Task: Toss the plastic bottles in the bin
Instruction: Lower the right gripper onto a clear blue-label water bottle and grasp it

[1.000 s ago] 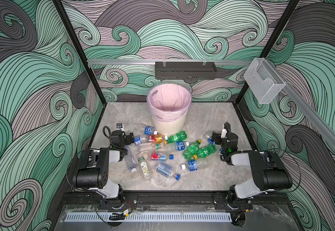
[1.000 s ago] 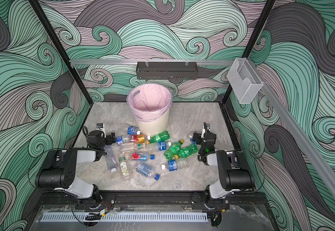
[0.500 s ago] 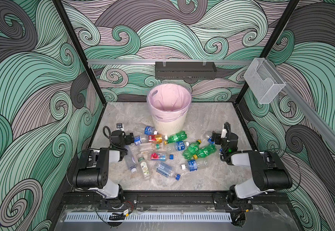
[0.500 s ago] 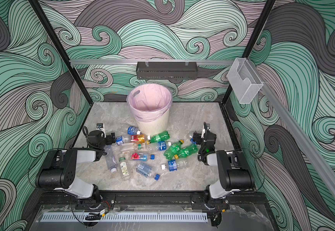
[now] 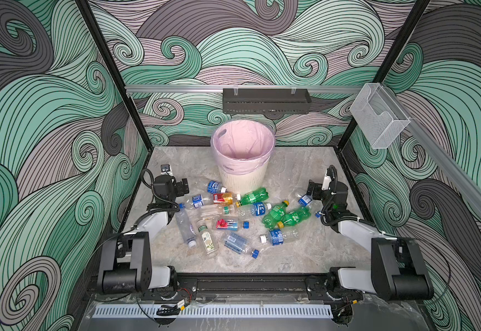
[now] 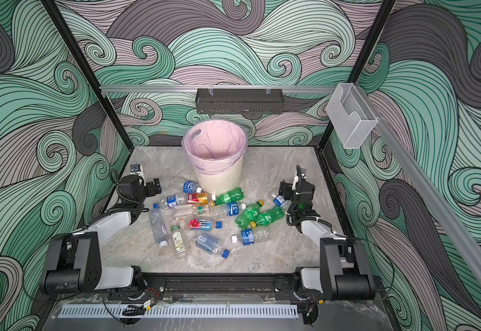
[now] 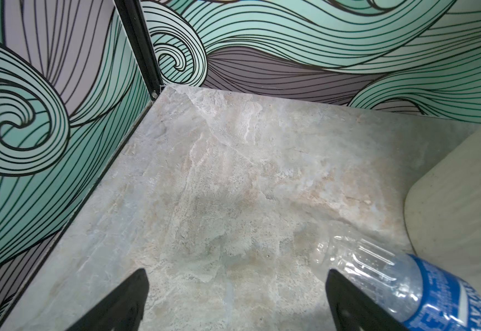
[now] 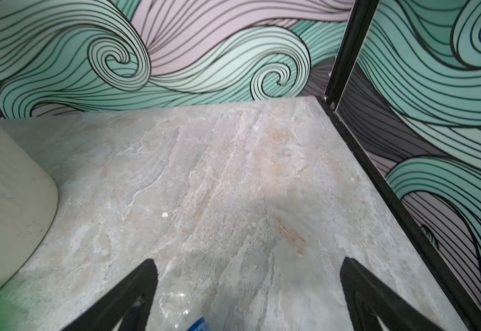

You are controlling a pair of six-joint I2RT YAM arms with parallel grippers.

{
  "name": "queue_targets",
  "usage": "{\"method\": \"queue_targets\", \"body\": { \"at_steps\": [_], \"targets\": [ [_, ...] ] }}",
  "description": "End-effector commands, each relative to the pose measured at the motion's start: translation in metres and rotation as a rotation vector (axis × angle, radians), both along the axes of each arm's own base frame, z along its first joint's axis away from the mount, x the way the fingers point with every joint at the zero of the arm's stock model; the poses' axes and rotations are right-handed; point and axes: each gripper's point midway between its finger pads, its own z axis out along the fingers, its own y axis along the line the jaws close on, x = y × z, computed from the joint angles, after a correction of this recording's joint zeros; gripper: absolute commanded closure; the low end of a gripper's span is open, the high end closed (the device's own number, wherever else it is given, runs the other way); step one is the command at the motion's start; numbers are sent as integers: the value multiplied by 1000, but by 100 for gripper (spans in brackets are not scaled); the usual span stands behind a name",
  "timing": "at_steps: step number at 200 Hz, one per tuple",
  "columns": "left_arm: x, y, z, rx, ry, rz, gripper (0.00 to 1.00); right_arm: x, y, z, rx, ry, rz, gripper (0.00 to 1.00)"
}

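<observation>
The plastic bottles [image 5: 228, 224] lie just where they lay a second ago. They are scattered on their sides over the middle of the bench [image 5: 291, 258], from the foot of the bin [image 5: 243, 182] toward the near edge. The green bottles with yellow caps [image 5: 275, 213] cluster toward the right edge. The bin stands at the middle of the far edge, and in both top views only its pink bag [image 5: 242, 140] shows inside. So nothing that counts has changed: no bottle has moved, none is lifted, and only the arms have risen.

The left end effector [image 7: 236, 272] hangs by the left edge, its fingers spread wide over bare bench. A blue-labelled bottle [image 7: 434, 295] lies just outside one finger, beside the bin's wall and not between the fingers. The right end effector [image 8: 248, 260] hangs near the right edge, equally wide and holding nothing. The end of a clear bottle [image 8: 182, 306] shows just inside one of its fingers.

As I judge it, the task is at its very start, with every bottle left to do. Each arm has a bottle close at hand. The next step would be to centre the fingers over that bottle and close on it.
</observation>
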Motion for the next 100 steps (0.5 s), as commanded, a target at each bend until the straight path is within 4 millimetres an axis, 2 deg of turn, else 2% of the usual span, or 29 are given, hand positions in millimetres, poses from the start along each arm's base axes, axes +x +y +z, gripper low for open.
{"method": "queue_targets", "body": {
  "at_steps": [1, 27, 53, 76, 100],
  "targets": [
    [-19, 1, 3, -30, 95, 58, 1, -18, 4, 6, 39, 130, 0, 0],
    [-33, -11, 26, -73, 140, 68, 1, -32, 5, 22, 48, 171, 3, 0],
    [-55, -18, 42, -81, 227, 31, 1, -43, 11, 25, 54, 267, 39, 1],
    [-72, -44, 58, -143, 232, -105, 1, -48, 27, 16, 146, 379, 90, 2],
    [-88, -56, 68, -210, 205, -151, 1, -54, 47, 0, 182, 523, 180, 2]
  ]
}}
